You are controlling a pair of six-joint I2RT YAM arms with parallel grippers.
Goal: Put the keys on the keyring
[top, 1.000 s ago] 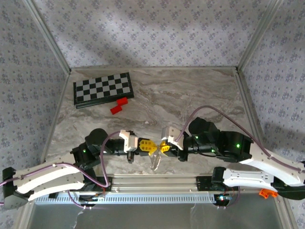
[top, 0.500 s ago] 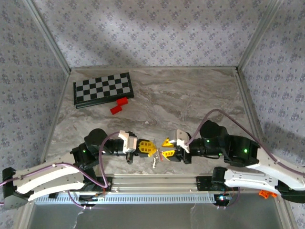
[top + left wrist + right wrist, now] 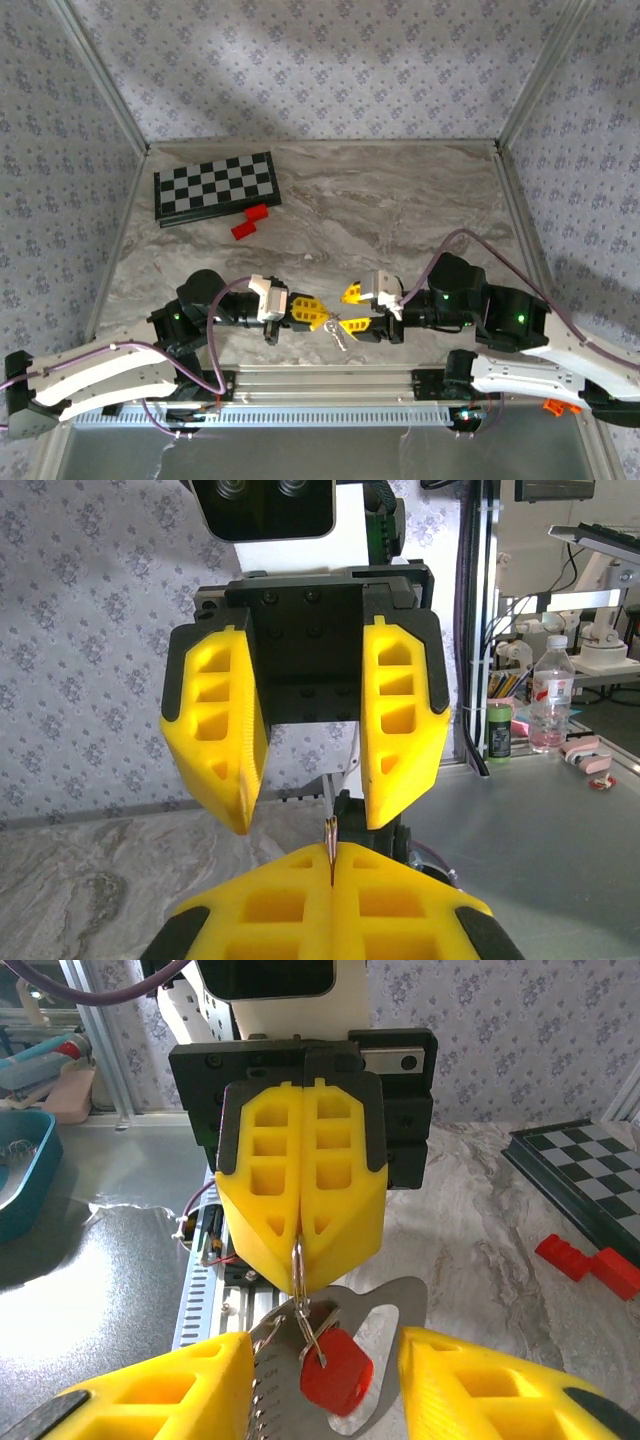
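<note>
As right claw [image 3: 351, 309] opens wider, left claw [image 3: 318, 312] grips keyring [image 3: 298, 1258].

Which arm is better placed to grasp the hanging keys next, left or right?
Right. The right gripper is open, just in front of the keys; the left gripper is shut on the keyring, so it is occupied.

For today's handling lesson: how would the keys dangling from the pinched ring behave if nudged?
The keys hang loose from the keyring, so they would probably swing and fan apart. Flat and metal, they look stiff yet likely slippery.
</note>
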